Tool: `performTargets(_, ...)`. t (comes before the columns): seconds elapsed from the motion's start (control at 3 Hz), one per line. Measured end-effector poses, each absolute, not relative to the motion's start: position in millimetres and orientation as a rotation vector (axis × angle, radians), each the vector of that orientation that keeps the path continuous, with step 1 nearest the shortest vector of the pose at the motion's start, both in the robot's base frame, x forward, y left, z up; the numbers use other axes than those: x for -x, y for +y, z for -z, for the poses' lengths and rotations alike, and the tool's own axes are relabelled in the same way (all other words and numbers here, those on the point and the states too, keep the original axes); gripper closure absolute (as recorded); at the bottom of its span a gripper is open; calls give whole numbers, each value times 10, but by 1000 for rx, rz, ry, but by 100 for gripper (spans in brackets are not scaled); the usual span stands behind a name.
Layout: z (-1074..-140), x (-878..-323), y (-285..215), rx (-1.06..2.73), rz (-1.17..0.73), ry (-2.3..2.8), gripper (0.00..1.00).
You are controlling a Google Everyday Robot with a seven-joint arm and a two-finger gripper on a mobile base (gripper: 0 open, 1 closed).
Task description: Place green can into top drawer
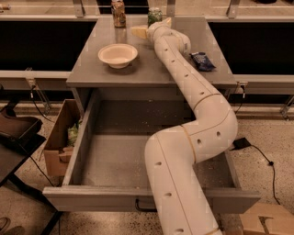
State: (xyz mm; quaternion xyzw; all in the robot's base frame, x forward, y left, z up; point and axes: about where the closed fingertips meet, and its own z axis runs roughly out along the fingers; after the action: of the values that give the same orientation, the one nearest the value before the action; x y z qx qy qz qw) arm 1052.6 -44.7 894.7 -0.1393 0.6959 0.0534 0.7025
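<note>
The green can [155, 15] stands upright at the back edge of the grey cabinet top, to the right of a brown-orange can [118, 12]. My gripper [151, 28] is at the end of the long white arm, low over the cabinet top, just in front of the green can and close to it. I cannot tell whether it touches the can. The top drawer [96, 156] is pulled wide open below, with a speckled floor and a small dark handle [143, 207] on its front panel. The arm crosses over the drawer's right half.
A cream bowl [118, 55] sits on the cabinet top at the left. A dark blue packet [202, 60] lies at the right. A cardboard box [62, 137] stands on the floor left of the drawer, another box [266, 220] at the lower right. A black cable [257, 151] runs on the floor.
</note>
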Motion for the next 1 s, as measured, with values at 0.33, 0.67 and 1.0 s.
performTargets(0.33, -8969, -10535, -397, 304, -121, 1542, 0)
performTargets(0.67, -9010, -10532, -214, 320, -127, 1541, 0)
performTargets(1.0, -9010, -10532, -214, 320, -127, 1541, 2)
